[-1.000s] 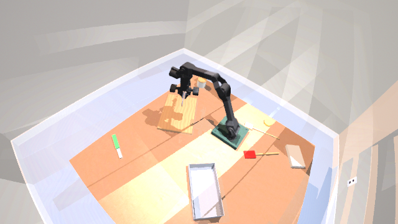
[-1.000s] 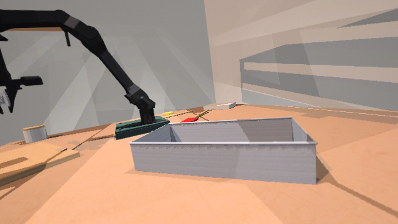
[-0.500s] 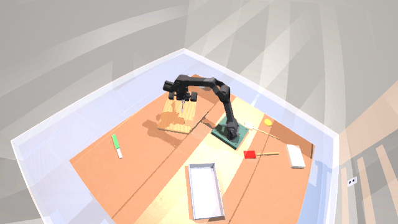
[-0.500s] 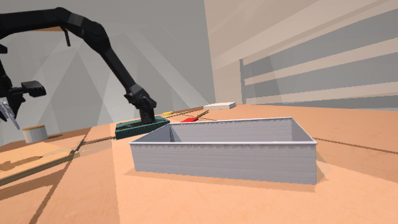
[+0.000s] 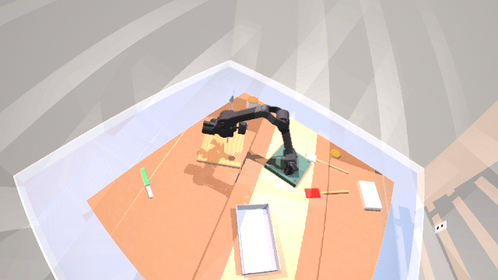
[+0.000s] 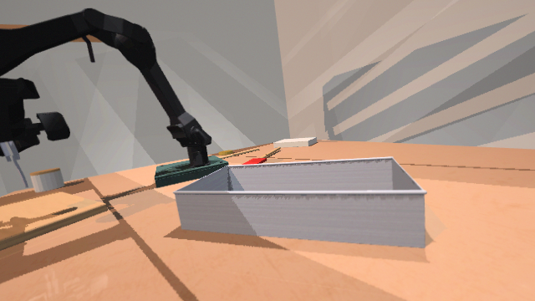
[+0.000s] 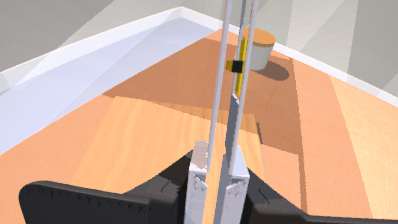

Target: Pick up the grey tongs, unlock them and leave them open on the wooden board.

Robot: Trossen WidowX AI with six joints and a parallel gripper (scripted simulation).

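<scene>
My gripper [image 5: 227,136] [image 6: 9,149] [image 7: 211,158] is shut on the grey tongs [image 5: 232,100] [image 6: 18,167] [image 7: 217,100]. The long thin tongs run forward from the fingertips in the wrist view, with their arms close together. In the exterior view they slant down to the right. A yellow and black piece [image 7: 236,66] shows along them; I cannot tell whether it is the lock or whether it is engaged. The wooden board [image 5: 238,153] [image 6: 46,200] [image 7: 150,130] lies below the gripper; the tongs are raised above it. The roasting tin [image 5: 273,245] [image 6: 313,217] has nothing across it.
A white jar with an orange lid [image 5: 252,103] [image 6: 47,181] [image 7: 259,50] stands behind the board. The green arm base [image 5: 272,161] [image 6: 171,177] is right of it. A green and white tool [image 5: 145,179] lies left. A red-headed tool [image 5: 312,193] and white block [image 5: 369,195] lie right.
</scene>
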